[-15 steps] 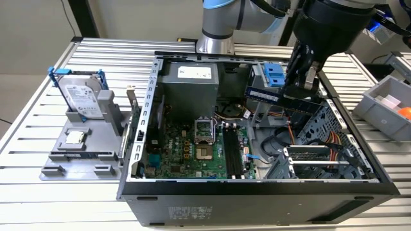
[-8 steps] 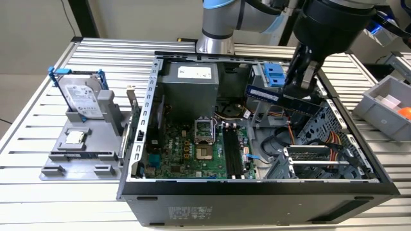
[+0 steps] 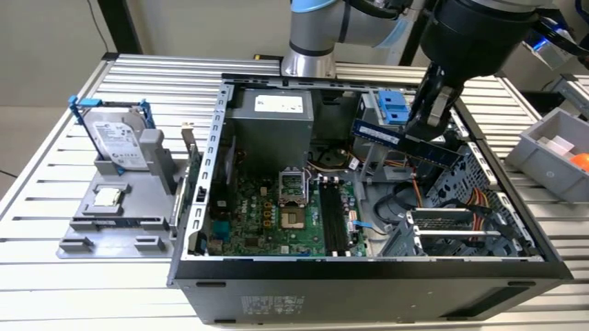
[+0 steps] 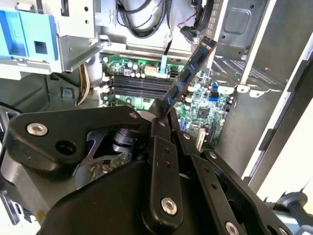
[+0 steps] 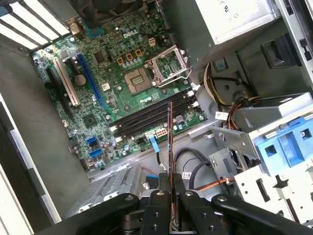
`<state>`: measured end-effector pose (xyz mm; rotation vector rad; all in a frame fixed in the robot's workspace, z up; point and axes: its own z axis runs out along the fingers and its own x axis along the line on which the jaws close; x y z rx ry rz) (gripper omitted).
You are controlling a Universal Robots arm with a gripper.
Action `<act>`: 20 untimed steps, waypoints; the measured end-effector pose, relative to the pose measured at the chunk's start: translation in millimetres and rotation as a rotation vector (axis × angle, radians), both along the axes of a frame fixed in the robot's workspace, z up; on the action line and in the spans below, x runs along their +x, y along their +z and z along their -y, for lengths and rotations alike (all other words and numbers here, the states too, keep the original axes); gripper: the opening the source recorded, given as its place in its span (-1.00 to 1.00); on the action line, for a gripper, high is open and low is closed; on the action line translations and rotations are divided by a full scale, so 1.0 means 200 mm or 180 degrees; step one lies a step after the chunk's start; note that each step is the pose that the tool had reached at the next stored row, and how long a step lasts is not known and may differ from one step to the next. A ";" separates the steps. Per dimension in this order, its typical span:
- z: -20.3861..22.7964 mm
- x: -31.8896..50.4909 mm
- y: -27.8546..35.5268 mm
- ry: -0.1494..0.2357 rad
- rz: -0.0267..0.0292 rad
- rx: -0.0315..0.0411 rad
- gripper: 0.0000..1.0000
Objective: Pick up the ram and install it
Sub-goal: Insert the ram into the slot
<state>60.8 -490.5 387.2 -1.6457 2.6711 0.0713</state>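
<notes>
My gripper point(image 3: 425, 131) is shut on the ram point(image 3: 405, 143), a narrow blue stick with dark chips, held in the air over the far right part of the open computer case point(image 3: 368, 265). In the second wrist view the ram point(image 4: 188, 73) sticks out slanted from the gripper point(image 4: 164, 115). In the first wrist view the ram point(image 5: 170, 142) appears edge-on above the gripper point(image 5: 170, 188). It hangs well above the black memory slots point(image 3: 333, 217) point(image 4: 132, 83) point(image 5: 154, 115) on the green motherboard point(image 3: 262, 217), apart from them.
The processor socket point(image 3: 292, 186) beside the slots stands open. A blue drive cage point(image 3: 394, 107), orange and yellow cables point(image 3: 465, 200) and a grey power supply point(image 3: 272, 114) crowd the case. Outside, at the exterior view's left, a hard drive point(image 3: 120, 141) stands on a grey fixture point(image 3: 120, 224). A grey bin point(image 3: 552, 148) sits right.
</notes>
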 end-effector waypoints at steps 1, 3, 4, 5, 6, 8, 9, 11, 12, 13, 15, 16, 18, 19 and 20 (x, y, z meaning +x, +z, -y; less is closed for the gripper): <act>0.000 0.000 0.000 -0.0024 0.0000 0.0000 -1.00; 0.000 0.000 0.000 -0.0071 0.0000 0.0000 -1.00; 0.000 0.000 0.000 -0.0095 0.0000 0.0000 -1.00; 0.000 0.000 0.000 -0.0119 0.0000 0.0000 -1.00; 0.000 0.000 0.000 -0.0142 0.0000 0.0000 -1.00; 0.000 0.000 0.000 -0.0188 0.0000 0.0000 -1.00; 0.000 0.000 0.000 -0.0212 0.0000 0.0000 -1.00; 0.000 0.000 0.000 -0.0258 0.0000 0.0000 -1.00; 0.000 0.000 0.000 -0.0282 0.0000 0.0000 -1.00; 0.000 0.000 0.000 -0.0305 0.0000 0.0000 -1.00; 0.000 0.000 0.000 -0.0349 0.0000 0.0000 -1.00; 0.000 0.000 0.000 -0.0372 0.0000 0.0000 -1.00; 0.000 0.000 0.000 -0.0419 0.0000 0.0000 -1.00; 0.000 0.000 0.000 -0.0441 0.0000 0.0000 -1.00; 0.000 0.000 0.000 -0.0463 0.0000 0.0000 -1.00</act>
